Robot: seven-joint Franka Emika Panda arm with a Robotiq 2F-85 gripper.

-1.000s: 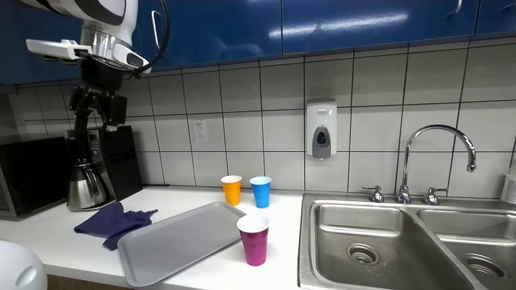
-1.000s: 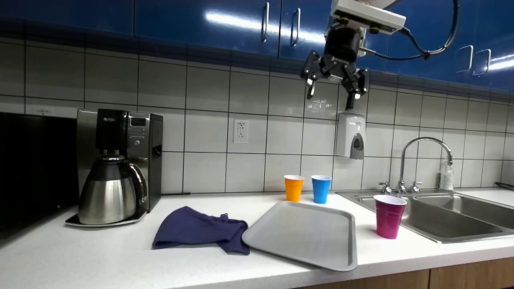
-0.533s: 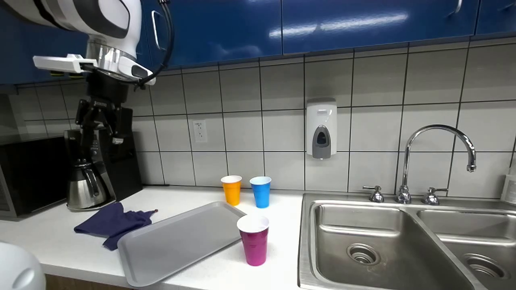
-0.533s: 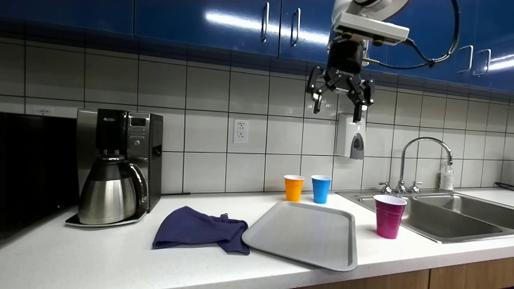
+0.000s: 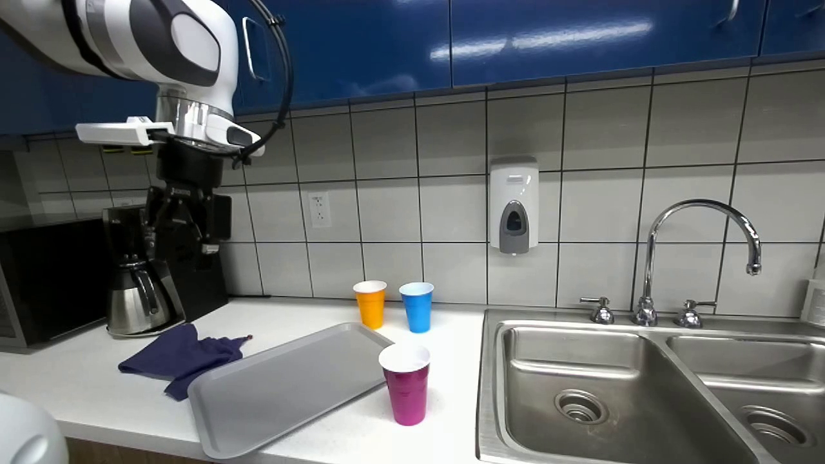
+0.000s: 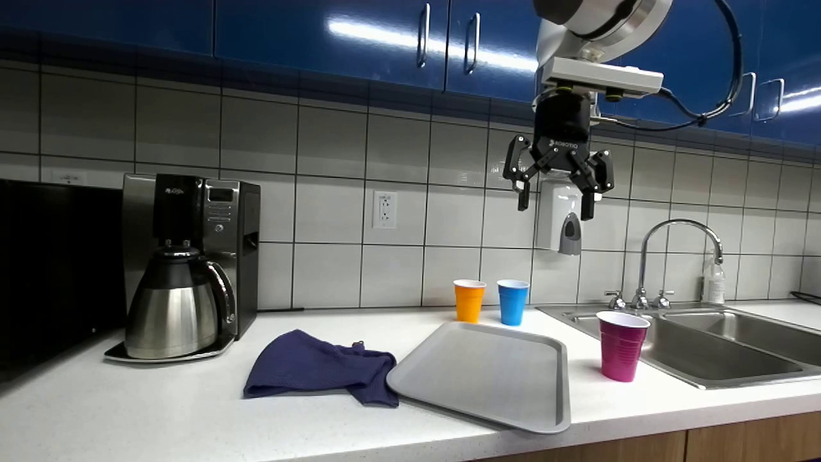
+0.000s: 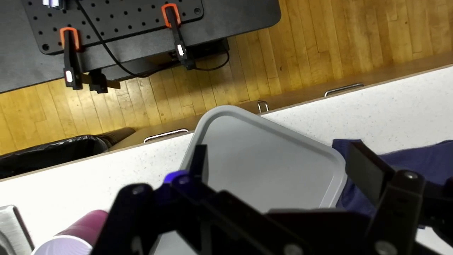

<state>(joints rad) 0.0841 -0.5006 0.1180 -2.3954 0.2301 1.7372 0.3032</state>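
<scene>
The tabletop (image 6: 128,407) presumably steadies the flat tray (image 6: 487,378), a magenta cup (image 6: 620,350) at its three o'clock. Spread fingers (image 6: 587,206) hold nothing.

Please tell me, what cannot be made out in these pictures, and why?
Tray, wrist view: much of its lower part, behind the end effector.
Magenta cup, wrist view: cut by the bottom edge.
Towel, wrist view: partly behind the end effector and cut by the right edge.
Orange cup and blue cup, both exterior views: inner bottoms, behind their walls.
Bottle, in an exterior view: any print, too small to read.
</scene>
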